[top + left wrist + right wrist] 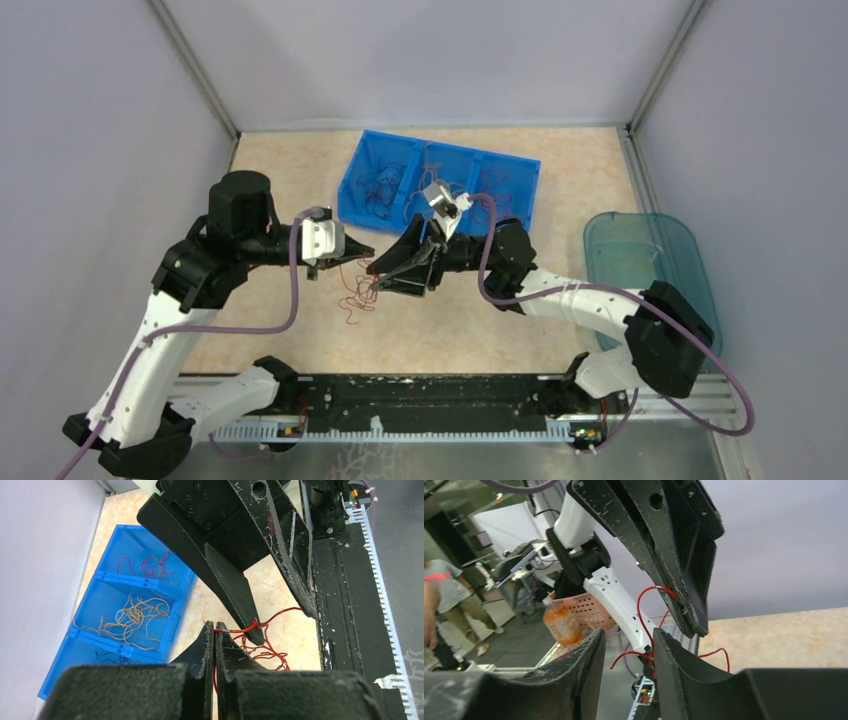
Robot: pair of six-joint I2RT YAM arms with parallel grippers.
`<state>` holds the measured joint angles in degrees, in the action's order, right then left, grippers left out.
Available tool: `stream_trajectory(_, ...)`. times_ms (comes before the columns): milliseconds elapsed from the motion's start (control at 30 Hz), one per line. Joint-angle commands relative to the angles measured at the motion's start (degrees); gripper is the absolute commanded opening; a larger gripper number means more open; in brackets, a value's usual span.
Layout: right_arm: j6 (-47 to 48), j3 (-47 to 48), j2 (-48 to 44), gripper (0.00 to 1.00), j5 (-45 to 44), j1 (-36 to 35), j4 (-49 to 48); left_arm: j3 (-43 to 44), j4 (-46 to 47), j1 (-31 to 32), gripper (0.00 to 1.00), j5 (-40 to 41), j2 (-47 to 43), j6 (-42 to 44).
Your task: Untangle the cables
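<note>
Left claw [215, 632], closed, pinches a red cable [235, 628]; right claw [628, 635] gapes open. Bin [130, 576] at counter's far edge holds sorted strands [135, 615]; tangle [352, 298] yet unsorted.

A three-compartment bin [450, 147] sat at 12 o'clock on the tabletop [290, 180], with cables [380, 190] in its compartments. Loose cables [352, 300] lay at the centre before it. A tub [640, 260] stood at 3 o'clock.

Top view: too small to tell which red cables [352, 298] the left gripper [368, 252] pinches. Blue bin [385, 150] rim at 6 o'clock hidden behind right wrist [445, 205]. Teal tray [640, 235] covered at 5 o'clock by right arm [665, 340]. Left wrist view: nearest bin compartment [75, 652] cut at 7 o'clock by own fingers [200, 655].
</note>
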<state>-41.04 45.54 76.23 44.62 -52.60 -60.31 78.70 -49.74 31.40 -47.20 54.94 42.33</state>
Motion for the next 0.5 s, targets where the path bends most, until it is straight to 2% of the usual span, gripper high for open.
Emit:
stream_trajectory(0, -8.54, 3.34, 2.90, 0.38, 4.09, 0.39, -15.57, 0.16, -0.54, 0.25, 0.01, -1.48, -0.64, 1.26)
stream_trajectory(333, -17.06, 5.77, 10.14, 0.29, 3.91, 0.18, -27.52, -0.38, 0.84, 0.32, 0.01, -0.88, -0.64, 1.44)
stream_trajectory(467, -15.62, 6.39, 11.47, 0.26, 4.22, -1.60, -25.47, -1.77, 3.83, 0.25, 0.01, 0.83, -1.18, 1.58)
